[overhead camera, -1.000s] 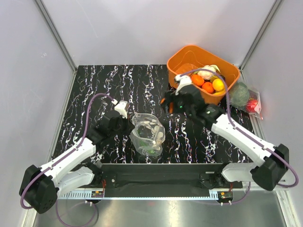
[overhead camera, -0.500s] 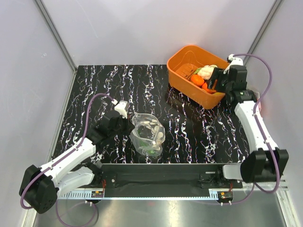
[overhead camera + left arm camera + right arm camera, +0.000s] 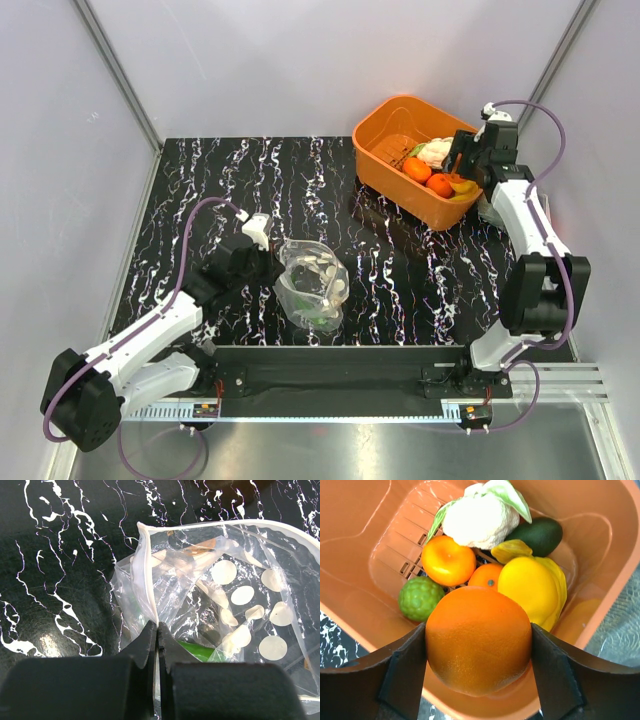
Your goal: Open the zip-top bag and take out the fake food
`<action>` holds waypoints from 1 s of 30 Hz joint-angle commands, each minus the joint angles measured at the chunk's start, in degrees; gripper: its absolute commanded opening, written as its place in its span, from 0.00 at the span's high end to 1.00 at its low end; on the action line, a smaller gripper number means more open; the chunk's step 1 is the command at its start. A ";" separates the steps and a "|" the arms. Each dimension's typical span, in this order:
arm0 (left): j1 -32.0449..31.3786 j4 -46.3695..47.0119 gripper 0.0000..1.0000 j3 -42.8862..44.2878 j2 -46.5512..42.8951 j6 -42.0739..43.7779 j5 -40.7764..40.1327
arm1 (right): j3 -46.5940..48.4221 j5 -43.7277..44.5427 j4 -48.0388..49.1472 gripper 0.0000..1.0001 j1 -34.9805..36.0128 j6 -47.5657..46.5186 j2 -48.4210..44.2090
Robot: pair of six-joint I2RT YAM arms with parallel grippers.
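Note:
The zip-top bag, clear with pale dots, lies open-mouthed near the front of the table. My left gripper is shut on the bag's white zip rim, the left gripper's jaws pressed together on the plastic. A green piece of fake food shows inside the bag. My right gripper hangs over the orange basket. In the right wrist view the right gripper is closed on a round orange fruit, one finger on each side, just above the basket.
In the basket lie a white cauliflower, a yellow pepper, a dark avocado, a bumpy green fruit and two small orange fruits. The basket stands at the table's back right corner, next to the enclosure wall.
My right arm has swung from the middle of the table to above the basket, carrying the orange fruit. The left arm and the bag have not moved.

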 commanded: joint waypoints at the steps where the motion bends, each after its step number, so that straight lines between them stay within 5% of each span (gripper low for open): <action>1: -0.17 2.08 1.00 0.34 -0.71 0.44 1.15 | 4.96 -0.61 0.90 0.22 -0.31 -1.07 1.38; 7: -0.17 2.08 1.00 0.34 -0.79 0.44 1.15 | 4.36 0.00 0.19 0.01 -0.22 -1.42 2.08; 18: -0.17 1.82 1.00 0.43 -0.88 0.35 1.06 | -0.48 -5.43 -0.59 0.02 0.21 -0.63 -7.31; 22: -0.17 1.82 1.00 0.69 -0.79 0.53 1.32 | -1.80 -6.06 -2.61 0.04 5.37 0.25 -12.23; 25: -0.08 1.82 1.00 0.60 -0.79 0.44 1.41 | -1.89 -3.43 -5.25 0.11 13.19 -0.45 -13.64; 30: -0.17 1.81 1.00 0.60 -0.79 0.44 1.06 | -3.64 -4.57 -6.23 0.43 24.98 4.54 -14.79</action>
